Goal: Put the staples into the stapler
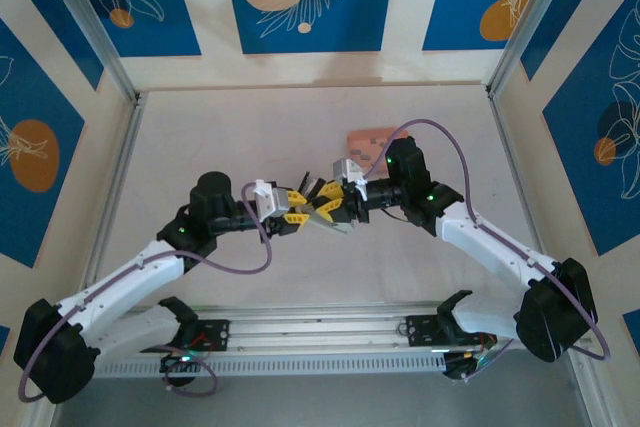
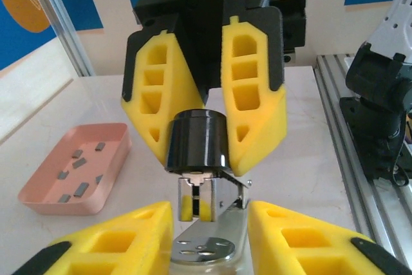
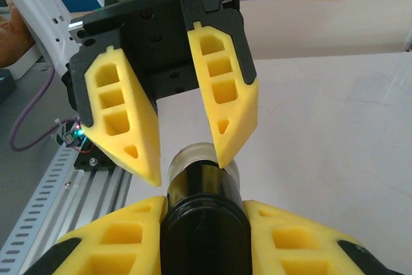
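A black-topped stapler (image 1: 325,212) with a chrome base (image 2: 209,243) hangs over the table's middle between both arms. My right gripper (image 3: 203,203) is shut on its black top (image 3: 203,236), and the left wrist view shows that grip (image 2: 203,159) from the front. The stapler's base lies between the fingers of my left gripper (image 2: 209,214), with a narrow gap still showing on one side. Several grey staples (image 2: 80,189) lie in a salmon-pink tray (image 2: 64,207), which sits behind the right gripper (image 1: 325,202) at the back right (image 1: 370,140).
An aluminium rail (image 1: 320,332) runs along the near edge by the arm bases. Slanted frame posts (image 1: 95,27) and blue-patterned walls close in the white table (image 1: 230,137). The right arm's base (image 2: 380,114) stands by the rail.
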